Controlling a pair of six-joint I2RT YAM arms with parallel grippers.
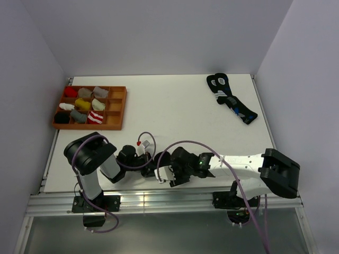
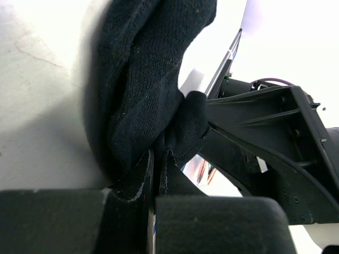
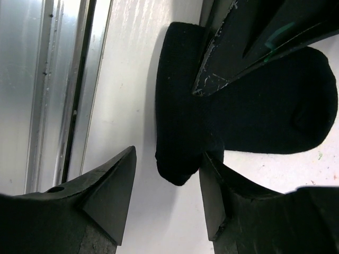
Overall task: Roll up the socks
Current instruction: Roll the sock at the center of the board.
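Black sock (image 2: 143, 79) – lies on the white table (image 1: 175, 106) close to the near edge, between the two arms, bunched and partly doubled over on itself

Left gripper (image 2: 152, 211) – pressed together on a fold of the black fabric; cloth fills the slit between the pads

Right gripper (image 3: 164, 196) – spread wide and holding nothing; the sock's rounded end sits between its fingers, one finger just beside or touching the fabric, cannot tell which

Red-and-white striped sock (image 1: 96, 117) – bundled in a near-row compartment of the wooden tray (image 1: 123, 108), well apart from the arms, among other small bundles

Dark ringed socks (image 1: 232, 100) – flat at the far right, untouched

Progress, as judged: the striped one looks finished and stowed. The black one is mid-roll: gathered, but loose, not a tight bundle. Left to do: finish the roll, tuck it, carry it to the tray
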